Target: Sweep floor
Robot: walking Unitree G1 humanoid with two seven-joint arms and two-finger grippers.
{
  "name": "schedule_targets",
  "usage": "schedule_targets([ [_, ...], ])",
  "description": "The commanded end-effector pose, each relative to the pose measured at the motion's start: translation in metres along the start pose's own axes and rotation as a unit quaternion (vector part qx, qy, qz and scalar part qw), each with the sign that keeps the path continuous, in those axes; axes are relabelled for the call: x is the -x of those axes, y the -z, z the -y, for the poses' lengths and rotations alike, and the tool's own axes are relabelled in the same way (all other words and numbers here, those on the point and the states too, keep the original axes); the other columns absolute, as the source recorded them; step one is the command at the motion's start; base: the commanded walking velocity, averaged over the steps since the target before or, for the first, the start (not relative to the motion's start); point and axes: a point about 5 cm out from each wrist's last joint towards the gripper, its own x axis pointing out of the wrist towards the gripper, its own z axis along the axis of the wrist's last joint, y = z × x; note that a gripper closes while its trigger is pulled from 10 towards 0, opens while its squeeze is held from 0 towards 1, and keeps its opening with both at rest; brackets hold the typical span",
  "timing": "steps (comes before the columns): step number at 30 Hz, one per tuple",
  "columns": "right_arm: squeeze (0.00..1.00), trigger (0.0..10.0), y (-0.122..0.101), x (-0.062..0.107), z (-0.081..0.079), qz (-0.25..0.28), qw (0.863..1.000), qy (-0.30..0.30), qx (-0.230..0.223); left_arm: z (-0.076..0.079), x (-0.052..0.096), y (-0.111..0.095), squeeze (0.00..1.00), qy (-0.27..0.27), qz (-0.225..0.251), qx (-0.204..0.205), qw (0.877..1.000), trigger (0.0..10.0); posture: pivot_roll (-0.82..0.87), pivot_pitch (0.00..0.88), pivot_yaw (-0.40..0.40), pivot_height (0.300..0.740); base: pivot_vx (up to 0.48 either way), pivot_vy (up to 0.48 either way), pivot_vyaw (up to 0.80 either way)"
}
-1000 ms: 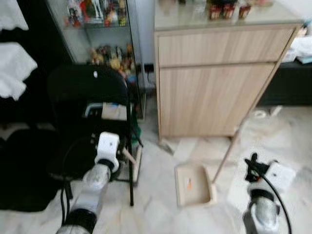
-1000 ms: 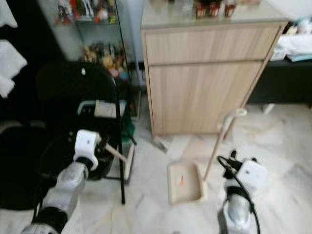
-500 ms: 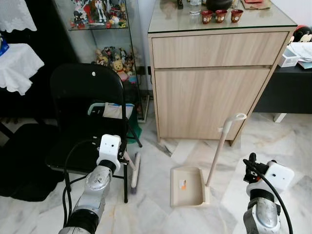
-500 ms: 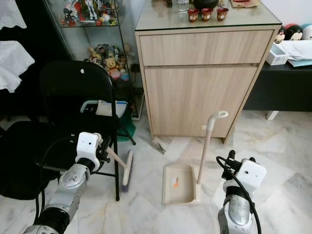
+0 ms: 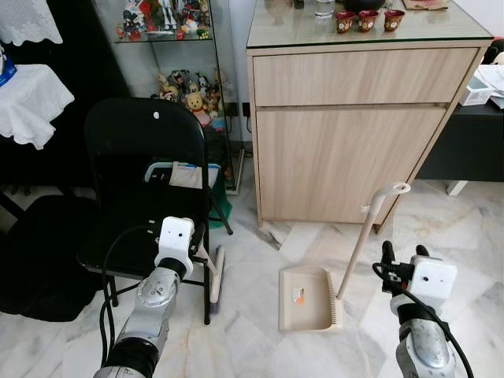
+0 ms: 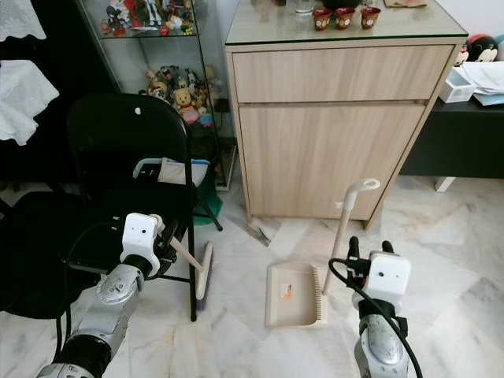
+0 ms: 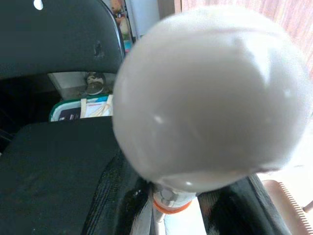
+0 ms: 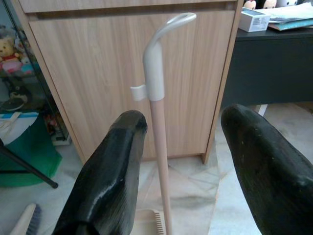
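A beige dustpan [image 5: 307, 298] lies on the marble floor, its long handle [image 5: 366, 236] rising to a white hooked grip [image 8: 159, 58]. A small orange scrap [image 5: 298, 296] lies in the pan. My right gripper [image 5: 402, 253] is open just right of that handle; in the right wrist view the handle stands between its black fingers [image 8: 105, 181] without touching them. My left gripper [image 5: 195, 250] is shut on the broom's stick, whose rounded white end [image 7: 210, 93] looms in the left wrist view. The broom head [image 5: 215, 272] rests on the floor by the chair leg.
A black folding chair [image 5: 134, 157] stands at my left, its seat empty. A wooden cabinet [image 5: 354, 142] is straight behind the dustpan. A glass display case [image 5: 181, 87] stands beside it, a dark low table [image 5: 472, 134] at the right and a black bundle [image 5: 31, 252] at the left.
The view was blurred and has steadied and shifted slightly. My right gripper has come closer to the dustpan handle. The left gripper keeps its hold on the broom.
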Motion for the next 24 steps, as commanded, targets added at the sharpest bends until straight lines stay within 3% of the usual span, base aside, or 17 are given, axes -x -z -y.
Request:
schedule_targets([
  [1,0.0,10.0,-0.0015,0.0029,-0.0007,-0.001,1.0,-0.005,-0.004,-0.0056,-0.0013,-0.0063,0.0,-0.007,0.017,-0.001,1.0,10.0,-0.1,0.116,0.058,0.74,0.0,0.0,0.0],
  [4,0.0,10.0,0.0003,0.0059,-0.0044,-0.004,1.0,-0.014,-0.003,-0.0059,-0.0001,-0.0052,0.0,-0.006,0.016,-0.007,1.0,10.0,-0.1,0.118,0.062,0.74,0.0,0.0,0.0],
  [14,0.0,10.0,0.0,0.0062,-0.008,-0.005,1.0,-0.027,-0.004,-0.0075,0.001,-0.0057,0.0,-0.007,0.02,-0.01,1.0,10.0,-0.1,0.112,0.066,0.74,0.0,-0.301,0.0],
  [24,0.0,10.0,0.0007,0.0066,-0.0081,-0.008,1.0,-0.03,-0.004,-0.0075,0.0001,-0.0056,0.0,-0.008,0.019,-0.004,1.0,10.0,-0.1,0.098,0.068,0.74,0.0,0.0,0.0],
])
